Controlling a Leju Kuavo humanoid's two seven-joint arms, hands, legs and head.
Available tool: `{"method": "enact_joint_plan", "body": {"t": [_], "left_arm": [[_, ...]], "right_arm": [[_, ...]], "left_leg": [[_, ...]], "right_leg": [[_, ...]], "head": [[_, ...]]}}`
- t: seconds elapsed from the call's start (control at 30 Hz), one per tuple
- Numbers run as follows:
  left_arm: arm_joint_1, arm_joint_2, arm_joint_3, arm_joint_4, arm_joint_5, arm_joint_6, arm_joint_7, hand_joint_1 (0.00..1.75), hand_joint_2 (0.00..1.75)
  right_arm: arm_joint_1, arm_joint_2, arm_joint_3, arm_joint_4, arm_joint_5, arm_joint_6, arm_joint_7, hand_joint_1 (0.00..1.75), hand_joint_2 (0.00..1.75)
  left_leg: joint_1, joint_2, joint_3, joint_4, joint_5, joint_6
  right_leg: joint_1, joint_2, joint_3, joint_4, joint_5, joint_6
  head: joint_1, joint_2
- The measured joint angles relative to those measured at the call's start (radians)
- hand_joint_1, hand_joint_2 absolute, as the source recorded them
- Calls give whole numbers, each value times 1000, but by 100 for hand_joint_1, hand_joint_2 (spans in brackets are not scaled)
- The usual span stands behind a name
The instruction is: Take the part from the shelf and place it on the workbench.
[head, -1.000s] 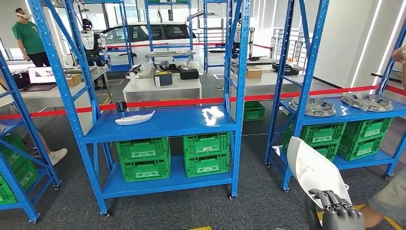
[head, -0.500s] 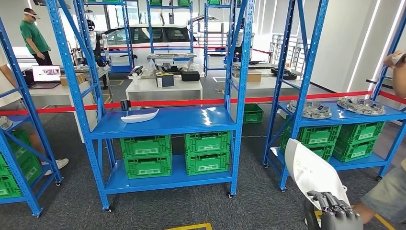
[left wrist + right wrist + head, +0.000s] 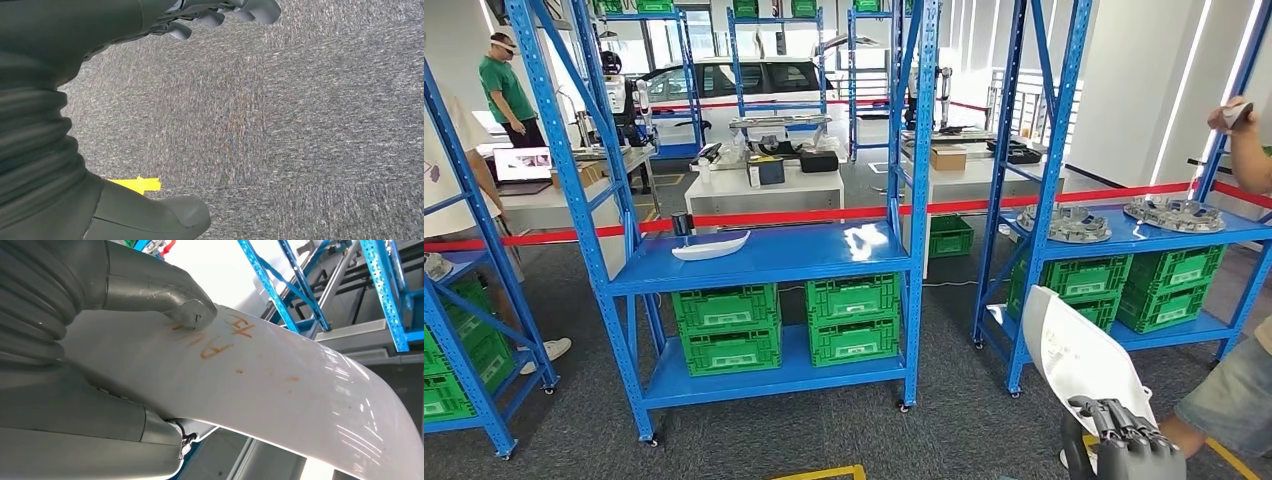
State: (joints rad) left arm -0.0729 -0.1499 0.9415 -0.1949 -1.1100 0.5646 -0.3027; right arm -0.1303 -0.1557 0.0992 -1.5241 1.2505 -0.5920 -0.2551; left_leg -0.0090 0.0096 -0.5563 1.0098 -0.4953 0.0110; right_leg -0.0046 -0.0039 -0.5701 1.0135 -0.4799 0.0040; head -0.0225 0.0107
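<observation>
Ahead of me at twelve o'clock stands the blue shelf (image 3: pixel 764 262), green crates (image 3: pixel 726 330) stacked on its lower tier. A second rack at two o'clock carries round metal castings (image 3: pixel 1069 222). At four o'clock my right hand (image 3: pixel 1124 440) grips the white curved part (image 3: pixel 1074 355), thumb (image 3: pixel 170 295) pressed on its orange-marked face, fingers wrapped behind it. A similar white piece (image 3: pixel 711 246) lies on the shelf at eleven. My left hand (image 3: pixel 100 30) hangs over grey carpet, fingers apart, holding nothing.
</observation>
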Motion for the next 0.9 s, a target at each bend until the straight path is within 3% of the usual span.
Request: {"method": "enact_joint_plan", "body": {"t": [0.13,0.17,0.23,0.3,0.33,0.37,0.4,0.47,0.5,0.57,0.67,0.73,0.8,0.83,0.87,0.9], "left_arm": [[0,-1,0,0,0,0,-1,0,175],[0,-1,0,0,0,0,-1,0,175],[-1,-2,0,0,0,0,-1,0,175],[-1,-1,0,0,0,0,-2,0,175],[0,-1,0,0,0,-1,-3,0,175],[1,-2,0,0,1,-2,-5,0,175],[1,-2,0,0,2,-4,-5,0,175],[0,-3,0,0,3,-8,-6,0,175],[0,-3,0,0,3,-9,-7,0,175],[0,-2,0,0,3,-9,-8,0,175],[3,-3,0,0,3,-13,-20,0,175],[2,-3,0,1,3,-23,-35,0,175],[1,-4,0,1,3,-36,-48,0,175],[2,-4,0,1,3,-40,-53,0,175],[3,-4,0,1,4,-44,-57,0,175],[3,-4,0,1,4,-46,-60,0,175]], "right_arm": [[3,0,0,-5,0,5,1,175,175],[2,0,0,-7,-1,7,0,175,175],[3,1,-1,-9,-1,11,0,175,175],[5,1,-1,-9,-1,12,0,175,175],[6,1,-1,-9,-1,12,0,175,175],[7,1,-1,-9,-1,12,0,175,175],[8,1,-1,-9,-1,12,0,175,175],[8,2,0,-9,-1,12,-1,175,175],[8,2,0,-9,0,12,-1,175,175],[9,3,1,-9,1,12,-3,175,175],[7,5,1,-10,3,12,-3,175,175],[6,6,1,-10,4,11,-3,175,175],[7,6,1,-10,5,10,-3,175,175],[8,6,1,-10,6,10,-3,175,175],[8,6,1,-10,6,11,-3,175,175],[8,6,1,-10,6,11,-3,175,175]], "left_leg": [[1,-2,1,-9,10,6],[5,-4,5,-16,16,9],[12,-8,6,-27,29,14],[14,-15,-4,-24,34,15],[14,-20,-10,-20,34,14],[16,-27,-17,-14,35,12],[18,-34,-23,-6,34,9],[22,-51,-36,12,32,-2],[22,-59,-42,21,30,-9],[21,-72,-51,26,32,-26],[23,-75,-63,29,34,-44],[22,-48,-94,96,-11,-50],[21,-25,-148,225,-81,-54],[21,-21,-167,277,-103,-54],[21,-19,-171,299,-106,-52],[21,-16,-154,280,-92,-49]], "right_leg": [[-2,-2,1,-1,3,10],[-2,-2,-3,10,-7,13],[-4,1,-37,88,-63,21],[-9,2,-91,216,-130,32],[-12,2,-108,259,-145,36],[-15,2,-107,265,-139,40],[-18,3,-86,231,-116,43],[-24,21,-15,103,-64,49],[-26,32,10,54,-51,46],[-21,42,19,27,-51,29],[-20,20,16,23,-39,0],[-21,3,14,19,-33,-14],[-17,-14,8,20,-31,-21],[-14,-23,5,20,-30,-23],[-13,-33,3,20,-29,-23],[-11,-42,2,21,-29,-23]], "head": [[0,0],[0,0],[1,0],[2,0],[2,0],[2,0],[2,0],[2,0],[2,0],[0,0],[-2,0],[-3,0],[-3,0],[-3,0],[-3,0],[-3,0]]}}
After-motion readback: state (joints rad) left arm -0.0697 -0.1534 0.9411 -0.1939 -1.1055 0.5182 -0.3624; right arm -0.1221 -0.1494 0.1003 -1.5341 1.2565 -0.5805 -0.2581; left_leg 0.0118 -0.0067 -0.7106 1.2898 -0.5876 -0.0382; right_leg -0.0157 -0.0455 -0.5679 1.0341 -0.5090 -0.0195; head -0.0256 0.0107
